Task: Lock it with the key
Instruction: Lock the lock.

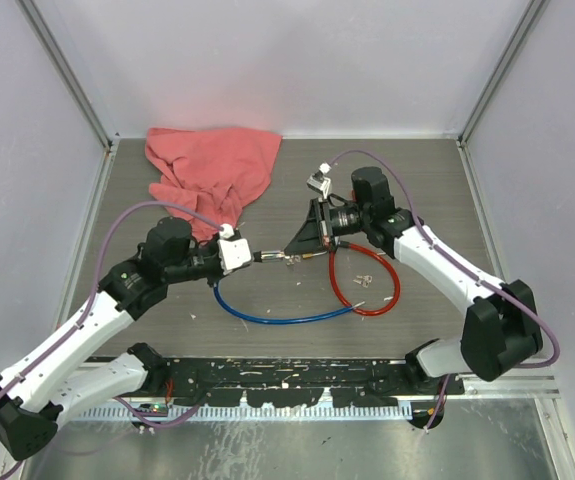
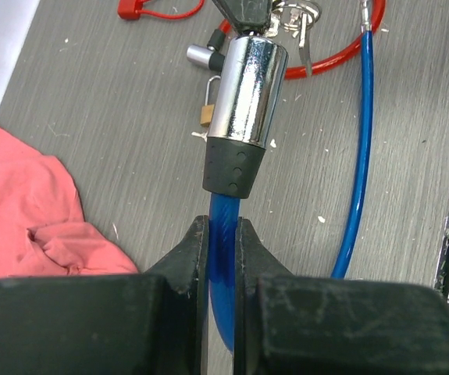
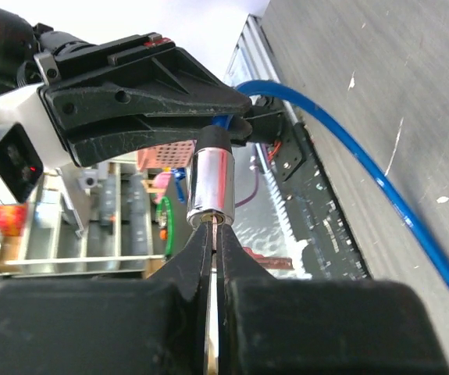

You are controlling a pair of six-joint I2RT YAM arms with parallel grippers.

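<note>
Table (image 1: 417, 180), 1 red cable (image 1: 396, 283); L gripper (image 2: 222, 234) clamps blue cable (image 2: 358, 172), R gripper (image 1: 289, 257) pinches key (image 3: 212, 228).

a grey wood-grain bench (image 1: 407, 180) fills the middle of the top view, flecked with small pale marks. plain white walls close it in: a back wall (image 1: 287, 60) across the top, a left wall (image 1: 17, 150) and a right wall (image 1: 567, 120) at the sides. a slanting metal post (image 1: 67, 70) stands in each upper corner. a black strip (image 1: 297, 375) runs along the bench's lower edge, with a dull metal sheet (image 1: 317, 445) below it. the light is soft and even.
</note>
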